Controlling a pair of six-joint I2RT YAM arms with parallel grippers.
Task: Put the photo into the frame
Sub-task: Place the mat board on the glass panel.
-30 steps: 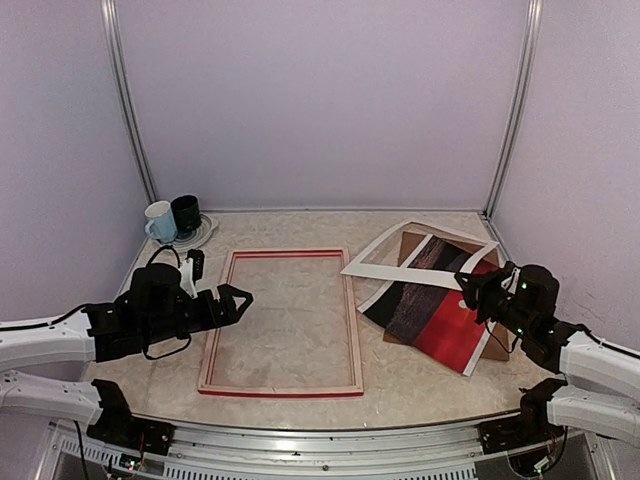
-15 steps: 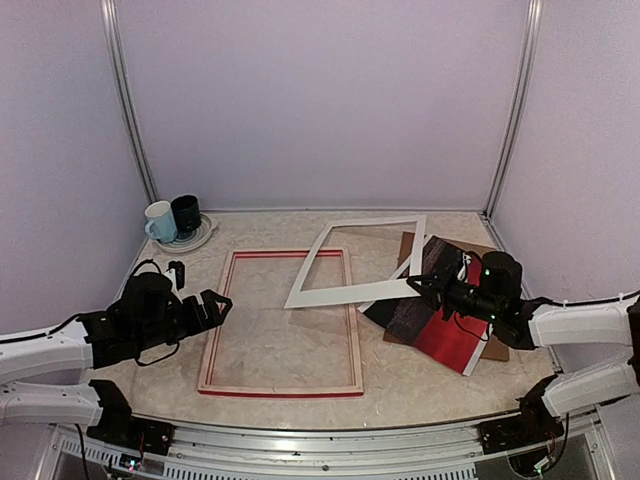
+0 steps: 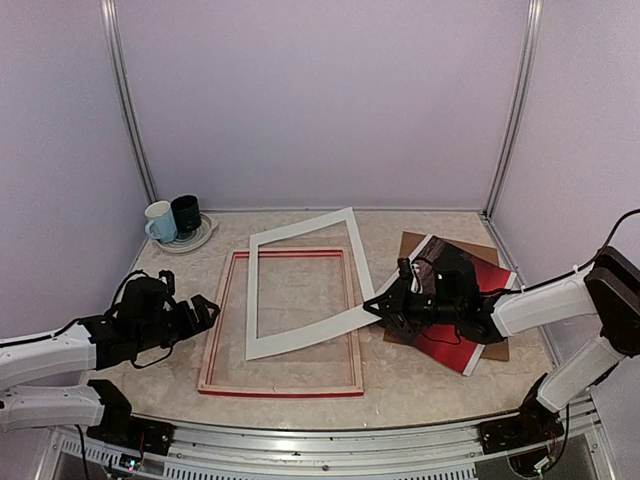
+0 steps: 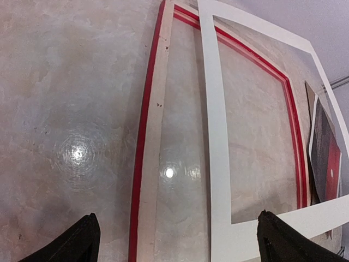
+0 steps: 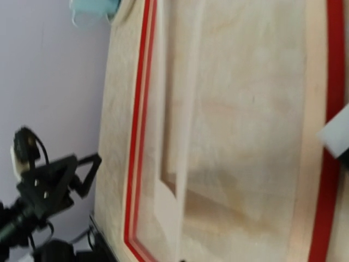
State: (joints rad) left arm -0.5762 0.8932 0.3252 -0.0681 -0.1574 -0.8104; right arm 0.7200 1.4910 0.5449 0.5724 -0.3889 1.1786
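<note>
The frame [image 3: 213, 335] lies flat in the middle of the table, red face down and pale wood up; it also shows in the left wrist view [image 4: 158, 109]. My right gripper [image 3: 385, 308] is shut on the corner of a white mat border [image 3: 310, 335], which hangs tilted over the frame. The photo [image 3: 462, 340], red and dark, lies right of the frame on a brown backing board [image 3: 411, 244]. Left of the frame, my left gripper [image 3: 200, 312] stands open and holds nothing. Seen from its wrist [image 4: 177, 240], the frame's left rail and the mat [image 4: 210, 109] lie between its fingers.
A pale blue mug [image 3: 160, 222] and a black mug [image 3: 186, 213] stand on a saucer at the back left corner. Purple walls close in the table on three sides. The photo's edge [image 4: 330, 164] shows at the far right of the left wrist view.
My right gripper has carried the white mat leftward from above the photo to over the frame. My left gripper has drawn back to the left, from over the frame to its left rail.
</note>
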